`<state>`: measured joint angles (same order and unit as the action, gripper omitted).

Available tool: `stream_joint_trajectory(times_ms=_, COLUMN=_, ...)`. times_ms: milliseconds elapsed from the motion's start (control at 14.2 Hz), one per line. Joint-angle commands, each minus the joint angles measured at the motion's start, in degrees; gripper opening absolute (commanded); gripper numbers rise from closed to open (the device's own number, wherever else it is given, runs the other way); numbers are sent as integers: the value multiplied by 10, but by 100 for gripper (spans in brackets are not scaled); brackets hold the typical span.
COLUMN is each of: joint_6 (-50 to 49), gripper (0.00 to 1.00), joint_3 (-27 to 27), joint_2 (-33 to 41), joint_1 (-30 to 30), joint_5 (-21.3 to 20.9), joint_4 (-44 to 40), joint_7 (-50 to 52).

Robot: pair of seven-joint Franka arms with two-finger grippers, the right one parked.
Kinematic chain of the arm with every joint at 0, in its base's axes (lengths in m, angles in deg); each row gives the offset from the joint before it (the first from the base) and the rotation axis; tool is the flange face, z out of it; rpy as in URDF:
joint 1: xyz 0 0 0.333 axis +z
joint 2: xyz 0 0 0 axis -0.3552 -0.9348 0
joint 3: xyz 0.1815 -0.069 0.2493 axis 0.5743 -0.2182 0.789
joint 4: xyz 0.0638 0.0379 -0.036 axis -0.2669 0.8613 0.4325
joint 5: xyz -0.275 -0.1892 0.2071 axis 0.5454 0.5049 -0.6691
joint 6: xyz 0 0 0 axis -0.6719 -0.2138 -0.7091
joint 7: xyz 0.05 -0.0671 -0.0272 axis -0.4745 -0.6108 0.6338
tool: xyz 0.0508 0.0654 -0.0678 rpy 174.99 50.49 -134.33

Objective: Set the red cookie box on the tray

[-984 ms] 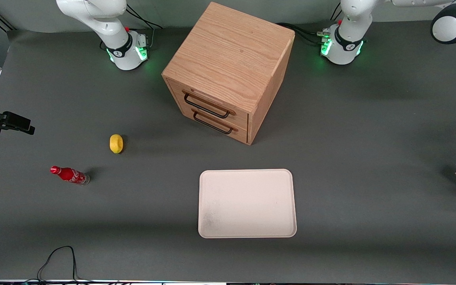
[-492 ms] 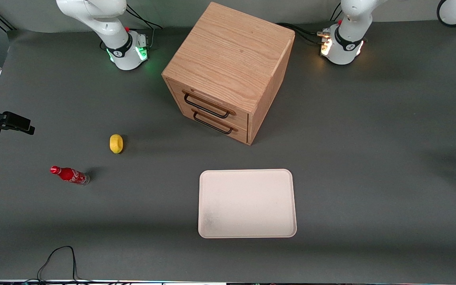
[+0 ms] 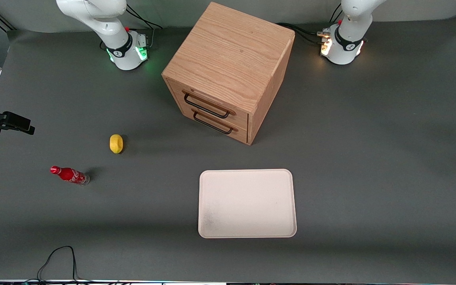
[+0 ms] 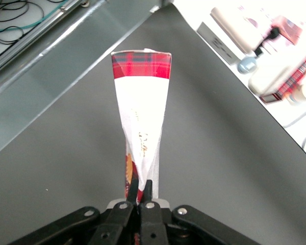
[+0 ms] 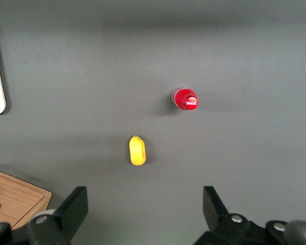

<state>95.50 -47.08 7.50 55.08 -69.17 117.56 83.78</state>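
Note:
In the left wrist view the red cookie box (image 4: pixel 141 107) hangs above the dark table. It is thin, with a white-grey panel and a red tartan end. My left gripper (image 4: pixel 140 190) is shut on its near end, the fingers pinching the thin cardboard. Neither the gripper nor the box shows in the front view; only the working arm's base (image 3: pixel 342 43) does. The cream-white tray (image 3: pixel 246 204) lies flat on the table, nearer the front camera than the cabinet, with nothing on it.
A wooden drawer cabinet (image 3: pixel 228 71) stands mid-table with both drawers shut. A yellow lemon (image 3: pixel 116 143) and a small red cola bottle (image 3: pixel 69 175) lie toward the parked arm's end. The table's edge (image 4: pixel 229 76) and off-table clutter show past the box.
One second ago a corner of the box and the arm's elbow showed at the working arm's end of the front view; both have left that view. The base light went from green to amber.

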Motion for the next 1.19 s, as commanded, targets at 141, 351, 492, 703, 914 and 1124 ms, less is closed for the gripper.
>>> stream_joint_trajectory(times_ms=141, joint_6=-75, gripper=0, joint_3=3, joint_2=32, joint_1=-133, joint_5=-17, joint_4=20, joint_7=-38)
stream_joint_trajectory(times_ms=351, joint_6=-124, gripper=0, joint_3=4, joint_2=31, joint_1=-232, joint_5=-21, joint_4=21, joint_7=-10)
stream_joint_trajectory(times_ms=492, joint_6=-127, gripper=0, joint_3=4, joint_2=29, joint_1=-297, joint_5=-24, joint_4=24, joint_7=51)
stream_joint_trajectory(times_ms=703, joint_6=-126, gripper=0, joint_3=3, joint_2=25, joint_1=-380, joint_5=-18, joint_4=27, joint_7=102)
stream_joint_trajectory(times_ms=914, joint_6=-98, gripper=0, joint_3=4, joint_2=1, joint_1=-479, joint_5=-22, joint_4=25, joint_7=158)
stream_joint_trajectory(times_ms=1124, joint_6=-64, gripper=0, joint_3=1, joint_2=-9, joint_1=-524, joint_5=-20, joint_4=26, joint_7=164)
